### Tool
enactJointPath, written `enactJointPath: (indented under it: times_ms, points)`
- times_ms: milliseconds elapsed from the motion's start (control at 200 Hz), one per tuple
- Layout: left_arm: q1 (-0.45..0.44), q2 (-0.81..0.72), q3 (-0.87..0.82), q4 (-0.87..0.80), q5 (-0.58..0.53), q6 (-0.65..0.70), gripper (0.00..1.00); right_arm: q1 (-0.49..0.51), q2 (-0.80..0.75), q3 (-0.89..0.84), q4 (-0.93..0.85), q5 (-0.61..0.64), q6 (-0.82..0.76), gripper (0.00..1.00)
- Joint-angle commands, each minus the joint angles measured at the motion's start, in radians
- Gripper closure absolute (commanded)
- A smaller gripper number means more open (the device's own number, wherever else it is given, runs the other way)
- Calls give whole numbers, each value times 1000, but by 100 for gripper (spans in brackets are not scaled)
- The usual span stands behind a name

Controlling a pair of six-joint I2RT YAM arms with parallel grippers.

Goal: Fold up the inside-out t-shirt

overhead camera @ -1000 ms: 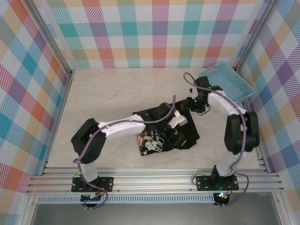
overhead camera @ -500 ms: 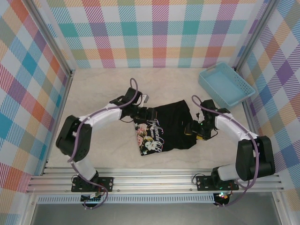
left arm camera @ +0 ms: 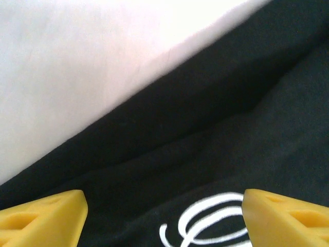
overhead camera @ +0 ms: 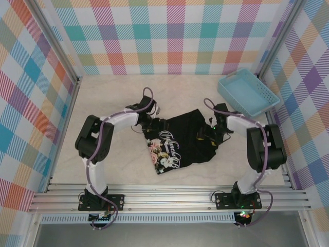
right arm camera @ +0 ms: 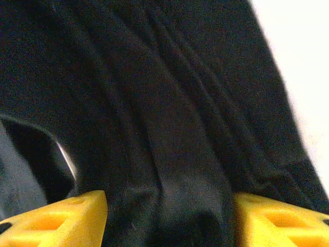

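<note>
The inside-out t-shirt [overhead camera: 186, 135] lies crumpled in the middle of the table, black, with its pink and white print [overhead camera: 165, 153] face up at the near left. My left gripper [overhead camera: 156, 122] sits at the shirt's far left edge. In the left wrist view it [left arm camera: 164, 218] is open, its yellow fingertips [left arm camera: 43, 218] wide apart just above black cloth and white lettering [left arm camera: 205, 226]. My right gripper [overhead camera: 204, 136] is low on the shirt's right side. In the right wrist view it [right arm camera: 167, 218] is open, with a ridge of black cloth [right arm camera: 190, 200] between its fingertips.
A light blue basket [overhead camera: 248, 92] stands at the back right corner. Bare pale tabletop [overhead camera: 108, 103] surrounds the shirt. Checked walls and metal frame posts close in the sides and back.
The left gripper drew back from over the shirt's middle to its far left edge. The right gripper came down from near the basket onto the shirt's right side. The shirt now lies more spread.
</note>
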Motion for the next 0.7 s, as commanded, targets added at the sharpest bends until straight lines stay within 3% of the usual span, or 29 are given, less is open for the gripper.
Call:
enactJointPath:
  times_ms: [0, 190, 345, 425, 535, 695]
  points:
    - [2, -128, -206, -69, 48, -52, 21, -6, 83, 120, 82, -53, -38, 39]
    - [-43, -390, -426, 40, 173, -107, 20, 16, 228, 400, 2, -86, -131, 39]
    - [-29, -517, -387, 206, 73, -57, 16, 14, 133, 392, -70, 60, -200, 36]
    - [4, -442, -303, 281, 56, -27, 14, -21, 56, 291, -67, 61, -186, 35]
    - [47, -226, -95, 285, 139, 46, 16, -86, -28, 137, -41, -34, -138, 35]
    - [51, 50, 217, 125, 201, 225, 18, -124, -113, -16, -14, -77, -102, 35]
